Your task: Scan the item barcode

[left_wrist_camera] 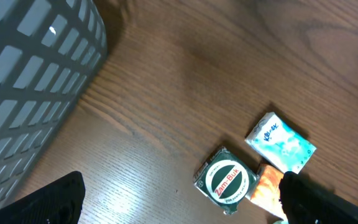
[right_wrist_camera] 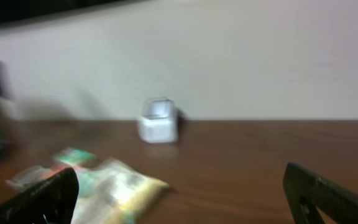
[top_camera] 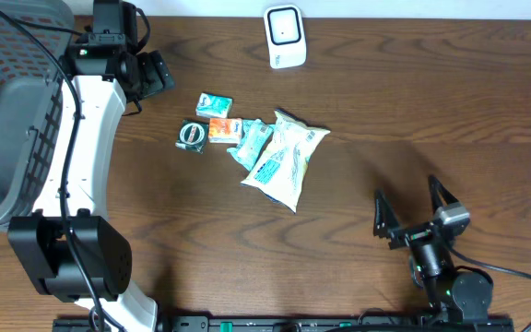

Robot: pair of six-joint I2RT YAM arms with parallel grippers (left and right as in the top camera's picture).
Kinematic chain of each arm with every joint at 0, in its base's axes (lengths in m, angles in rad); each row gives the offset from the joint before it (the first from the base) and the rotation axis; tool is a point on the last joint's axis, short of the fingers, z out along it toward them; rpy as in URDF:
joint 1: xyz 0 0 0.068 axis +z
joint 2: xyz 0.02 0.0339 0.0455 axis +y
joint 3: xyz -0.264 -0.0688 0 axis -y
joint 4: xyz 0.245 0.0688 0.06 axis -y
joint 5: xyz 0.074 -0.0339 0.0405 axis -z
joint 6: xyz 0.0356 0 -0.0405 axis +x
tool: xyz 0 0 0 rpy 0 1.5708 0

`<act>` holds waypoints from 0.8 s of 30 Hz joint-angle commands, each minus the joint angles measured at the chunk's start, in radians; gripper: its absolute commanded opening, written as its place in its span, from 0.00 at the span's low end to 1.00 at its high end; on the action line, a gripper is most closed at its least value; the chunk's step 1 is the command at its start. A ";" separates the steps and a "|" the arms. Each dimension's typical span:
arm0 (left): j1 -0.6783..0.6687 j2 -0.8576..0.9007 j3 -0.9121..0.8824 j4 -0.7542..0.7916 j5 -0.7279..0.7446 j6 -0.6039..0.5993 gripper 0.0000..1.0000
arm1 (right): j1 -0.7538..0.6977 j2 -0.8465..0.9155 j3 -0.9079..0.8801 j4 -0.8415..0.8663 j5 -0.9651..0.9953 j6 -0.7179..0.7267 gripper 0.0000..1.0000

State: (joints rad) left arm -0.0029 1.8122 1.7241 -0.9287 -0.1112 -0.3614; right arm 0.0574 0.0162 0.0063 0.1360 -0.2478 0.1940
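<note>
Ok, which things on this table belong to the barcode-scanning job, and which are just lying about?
Job:
white box-shaped barcode scanner
large white-and-blue plastic pouch
square green Zam-Buk box
small turquoise packet
small orange packet
crumpled turquoise wrapper

Lying about, as far as shown:
grey plastic lattice basket

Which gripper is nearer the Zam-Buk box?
Left. The left gripper hovers close to the Zam-Buk box on its basket side; the right gripper is far off, past the pile of packets.
</note>
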 commanded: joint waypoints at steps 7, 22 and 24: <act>0.000 0.006 0.006 -0.002 -0.013 0.006 0.98 | 0.002 0.020 0.024 0.572 -0.020 0.214 0.99; 0.000 0.006 0.006 -0.002 -0.013 0.006 0.98 | 0.027 0.904 0.970 -0.214 -0.260 -0.148 0.99; 0.000 0.006 0.006 -0.002 -0.013 0.006 0.98 | 0.063 1.061 1.139 -0.394 -0.259 -0.219 0.99</act>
State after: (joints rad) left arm -0.0029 1.8122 1.7241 -0.9291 -0.1116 -0.3614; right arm 0.0753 0.8890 0.9482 -0.1089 -0.4522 0.0921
